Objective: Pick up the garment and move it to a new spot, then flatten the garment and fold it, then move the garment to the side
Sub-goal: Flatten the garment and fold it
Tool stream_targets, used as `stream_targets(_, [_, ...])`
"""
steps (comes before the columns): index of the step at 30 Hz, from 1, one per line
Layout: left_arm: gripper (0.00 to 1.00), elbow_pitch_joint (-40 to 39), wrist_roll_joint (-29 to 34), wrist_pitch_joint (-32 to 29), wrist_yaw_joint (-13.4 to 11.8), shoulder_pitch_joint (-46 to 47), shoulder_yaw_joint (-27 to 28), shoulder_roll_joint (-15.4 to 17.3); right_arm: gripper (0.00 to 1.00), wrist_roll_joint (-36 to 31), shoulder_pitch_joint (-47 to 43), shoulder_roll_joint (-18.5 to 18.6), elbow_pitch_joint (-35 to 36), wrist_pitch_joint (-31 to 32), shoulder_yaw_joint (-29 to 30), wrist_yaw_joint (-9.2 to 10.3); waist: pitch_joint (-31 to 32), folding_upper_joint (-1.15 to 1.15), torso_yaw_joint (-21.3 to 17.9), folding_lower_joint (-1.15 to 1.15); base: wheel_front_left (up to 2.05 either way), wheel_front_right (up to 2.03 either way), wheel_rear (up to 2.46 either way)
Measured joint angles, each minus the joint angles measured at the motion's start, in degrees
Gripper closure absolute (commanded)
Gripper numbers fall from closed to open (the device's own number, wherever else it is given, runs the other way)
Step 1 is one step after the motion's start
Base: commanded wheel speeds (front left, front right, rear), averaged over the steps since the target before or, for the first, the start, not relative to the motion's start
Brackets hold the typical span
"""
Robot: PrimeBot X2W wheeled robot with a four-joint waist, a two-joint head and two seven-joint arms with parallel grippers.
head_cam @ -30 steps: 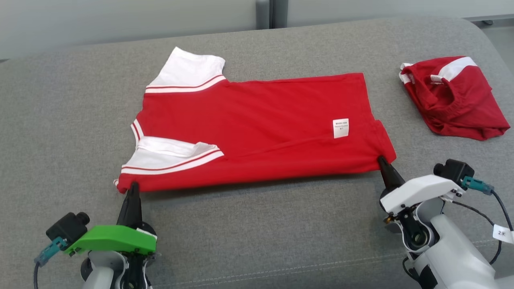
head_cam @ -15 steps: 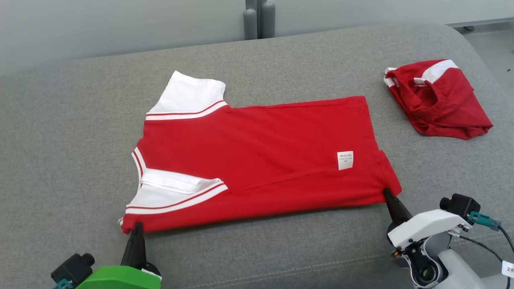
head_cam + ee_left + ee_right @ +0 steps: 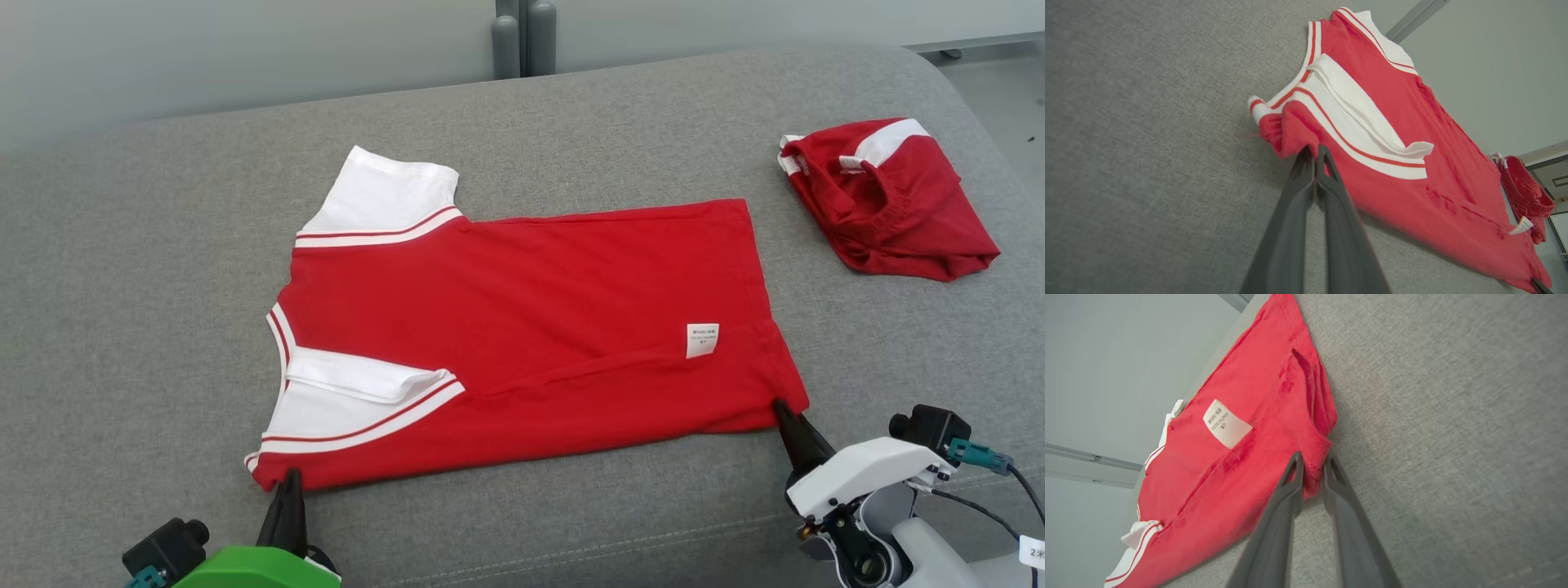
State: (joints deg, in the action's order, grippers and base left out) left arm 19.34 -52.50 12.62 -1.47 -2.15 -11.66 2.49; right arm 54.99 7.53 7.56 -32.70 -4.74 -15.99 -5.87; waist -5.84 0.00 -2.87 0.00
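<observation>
**Red shirt flat on the grey cushion, held at both near corners**

The work surface is a wide cushion (image 3: 163, 245) covered in grey woven cloth, with a stitched seam along its near edge. Behind it stands a plain pale wall (image 3: 245, 49), with two grey posts (image 3: 514, 33) at the middle. A strip of floor (image 3: 1008, 73) shows at the far right.

The shirt (image 3: 531, 310), red with white sleeves, lies spread in the middle of the cushion, collar to the left. A white label (image 3: 703, 340) sits near its hem. A second red garment (image 3: 890, 204) lies crumpled at the far right, well apart.

The left gripper (image 3: 287, 482) is clenched on the near shoulder corner. The right gripper (image 3: 782, 412) pinches the near hem corner, with cloth between its fingers (image 3: 1294, 477).

Compared with half a second ago, the posts and the second garment stand almost where they were. The near edge of the shirt, the label and both grippers have come slightly toward the robot.
</observation>
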Motion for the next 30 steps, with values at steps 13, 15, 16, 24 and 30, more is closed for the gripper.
stream_targets(13, [0.0, -2.32, 0.65, -0.45, -1.85, -1.15, 1.1, 1.26, 0.0, -0.1, -2.37, 1.97, 0.11, -0.55, 1.66, 2.45, -0.52, 0.0, -0.58, 0.0, 0.0, 0.0, 0.0])
stream_targets(15, [0.0, -3.21, 1.55, -0.08, -2.09, -1.63, 1.63, 2.66, 0.0, -0.67, -2.41, 2.91, 1.01, -1.32, 1.87, 2.47, -0.61, 0.0, -0.51, 0.0, 0.0, 0.0, 0.0])
stream_targets(16, [0.0, -3.78, 2.25, 0.08, -2.1, -1.62, 1.79, 3.31, 0.0, -1.46, -2.32, 3.45, 1.67, -1.56, 1.85, 2.47, -0.66, 0.0, -0.48, 0.0, 0.0, 0.0, 0.0])
stream_targets(24, [0.0, -7.43, 11.55, -1.38, -2.09, 5.78, -3.16, 9.17, 0.0, -7.54, 4.02, 7.36, 7.9, -0.55, -1.76, 2.46, -1.51, 0.0, -0.59, 0.0, 0.0, 0.0, 0.0])
stream_targets(30, [0.0, -7.73, 15.64, -6.48, -2.09, 16.24, -6.41, 11.8, 0.0, -10.4, 9.59, 10.36, 11.56, 2.88, -3.69, 2.46, -3.41, 0.0, -1.02, 0.0, 0.0, 0.0, 0.0])
